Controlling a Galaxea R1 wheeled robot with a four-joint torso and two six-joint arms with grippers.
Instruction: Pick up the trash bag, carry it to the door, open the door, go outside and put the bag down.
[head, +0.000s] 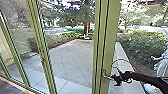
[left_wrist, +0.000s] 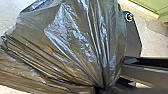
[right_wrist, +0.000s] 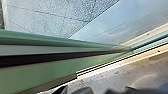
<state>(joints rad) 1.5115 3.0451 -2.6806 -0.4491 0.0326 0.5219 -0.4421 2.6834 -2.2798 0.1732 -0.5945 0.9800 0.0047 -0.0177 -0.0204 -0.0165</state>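
Observation:
My right gripper (head: 115, 79) reaches in from the right of the head view and is at the lever handle (head: 107, 77) of the green-framed glass door (head: 110, 50); whether it grips the lever I cannot tell. In the left wrist view the dark trash bag (left_wrist: 72, 42) hangs with its plastic drawn into a tight neck, and my left gripper (left_wrist: 101, 89) is shut on that neck. The right wrist view looks along the green door frame (right_wrist: 45, 72) down to the sill.
Tall glass panels with green posts (head: 41, 50) stand to the left. Beyond the glass lie a paved yard (head: 72, 56), a low pale kerb (head: 123, 60), bushes (head: 142, 47) and a tree (head: 86, 25). A pale statue-like shape (head: 163, 63) is at the right edge.

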